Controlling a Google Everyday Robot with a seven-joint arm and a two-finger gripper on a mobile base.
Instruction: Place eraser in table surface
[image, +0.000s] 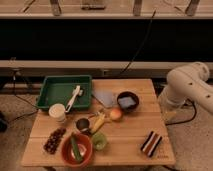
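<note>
Looking for my jaws, I cannot find them in the camera view, so I cannot tell how wide they stand or whether they hold anything. Only my white rounded arm (190, 87) shows, bent just off the right edge of the light wooden plank tabletop (140, 122). Nearest it, the small striped eraser (151, 142), dark, white and reddish-brown, lies flat and slightly askew near the front right corner, well apart from everything else. Further left sit a black bowl (128, 101), a round orange fruit (115, 114), a red bowl (76, 150) and, at the back left, a green plastic tray (55, 92).
</note>
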